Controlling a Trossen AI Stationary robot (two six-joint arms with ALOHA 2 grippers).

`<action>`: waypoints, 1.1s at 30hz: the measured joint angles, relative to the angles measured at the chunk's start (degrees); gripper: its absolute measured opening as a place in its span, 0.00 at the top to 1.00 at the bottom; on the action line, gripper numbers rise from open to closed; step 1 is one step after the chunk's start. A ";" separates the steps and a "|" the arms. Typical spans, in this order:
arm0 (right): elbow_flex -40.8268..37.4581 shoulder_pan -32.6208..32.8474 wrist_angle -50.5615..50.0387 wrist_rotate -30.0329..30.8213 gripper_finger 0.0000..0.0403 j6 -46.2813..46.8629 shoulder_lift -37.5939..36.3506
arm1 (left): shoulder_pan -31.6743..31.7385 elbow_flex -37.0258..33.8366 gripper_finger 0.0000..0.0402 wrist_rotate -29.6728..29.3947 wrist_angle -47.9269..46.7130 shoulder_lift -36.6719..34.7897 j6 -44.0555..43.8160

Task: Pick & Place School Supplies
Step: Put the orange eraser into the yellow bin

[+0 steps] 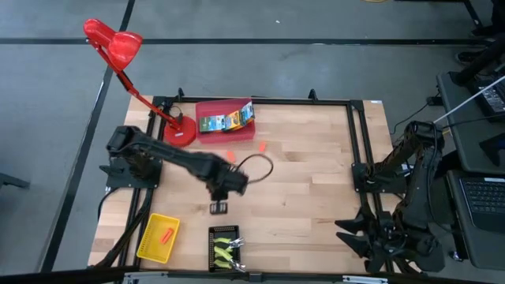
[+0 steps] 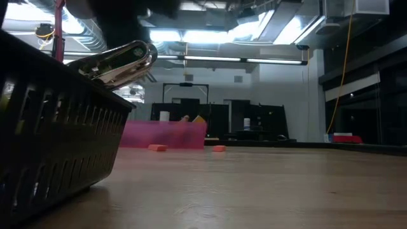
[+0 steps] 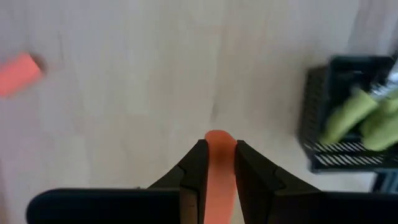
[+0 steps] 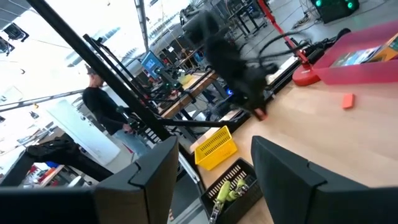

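Two orange pieces (image 1: 230,157) loose; one in left gripper (image 3: 217,163).

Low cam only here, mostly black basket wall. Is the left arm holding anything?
Observer: Yes. The left gripper is shut on an orange piece, which sticks out past the fingers.
Operator: Where is it over the table?
Observer: Mid-table in the high view, over bare wood between the red tray and the black tray.
Operator: Anything in the yellow tray?
Observer: The yellow tray holds one orange piece. The right gripper waits at the table's right edge, fingers open.
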 joint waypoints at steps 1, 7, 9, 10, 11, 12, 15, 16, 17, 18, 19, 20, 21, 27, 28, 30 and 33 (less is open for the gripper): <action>0.00 0.00 1.38 0.00 0.48 -1.61 0.00 | -1.69 0.00 0.87 -0.63 -0.56 -0.44 -2.57; 0.02 0.20 9.16 0.00 0.48 -10.77 -0.04 | -13.16 -4.51 0.87 -2.33 -1.23 -3.56 -22.31; 0.02 0.50 11.30 0.00 0.48 -13.25 -0.06 | -17.58 -6.63 0.87 -3.28 -1.19 -4.90 -30.10; 0.02 0.61 12.25 0.00 0.48 -14.27 -0.07 | -19.61 -7.66 0.87 -3.77 -1.17 -5.61 -34.10; 0.02 0.71 13.18 0.00 0.48 -15.41 -0.07 | -21.64 -8.64 0.87 -4.46 -1.22 -6.31 -38.33; 0.02 0.76 14.11 0.00 0.48 -16.42 -0.07 | -23.73 -9.67 0.87 -5.18 -1.19 -6.90 -42.32; 0.02 0.74 16.39 0.00 0.48 -18.71 -0.07 | -29.17 -12.61 0.87 -6.52 -1.07 -8.37 -53.87; 0.02 0.74 17.10 0.00 0.48 -19.53 -0.07 | -30.87 -13.46 0.87 -6.85 -1.10 -8.68 -57.37; 0.02 0.74 17.73 0.00 0.48 -20.01 -0.07 | -32.50 -14.28 0.87 -7.07 -0.90 -8.94 -60.72; 0.03 0.74 17.98 0.00 0.48 -20.22 -0.09 | -34.22 -15.13 0.87 -7.13 -0.82 -9.08 -64.07; 0.19 0.74 18.01 0.02 0.48 -20.43 -0.09 | -35.86 -15.94 0.87 -7.12 -0.75 -9.14 -67.18; 0.58 0.74 17.94 0.00 0.49 -20.99 -0.09 | -37.45 -16.62 0.87 -7.14 -0.48 -9.14 -70.23; 1.15 0.74 18.00 0.00 0.49 -21.62 -0.09 | -38.97 -17.17 0.87 -7.18 -0.02 -9.14 -73.15; 5.94 0.74 18.06 0.00 0.49 -29.56 -0.12 | -46.56 -21.33 0.87 -8.23 4.66 -9.18 -86.24; 6.75 0.74 18.07 0.02 0.49 -30.97 -0.14 | -47.62 -21.90 0.87 -8.84 5.45 -9.18 -87.70; 8.43 0.74 17.94 0.00 0.49 -33.66 -0.15 | -49.30 -22.31 0.85 -10.20 6.07 -9.18 -90.13; 10.77 0.74 18.04 0.01 0.49 -36.92 -0.17 | -50.41 -22.32 0.78 -11.59 6.16 -9.18 -91.27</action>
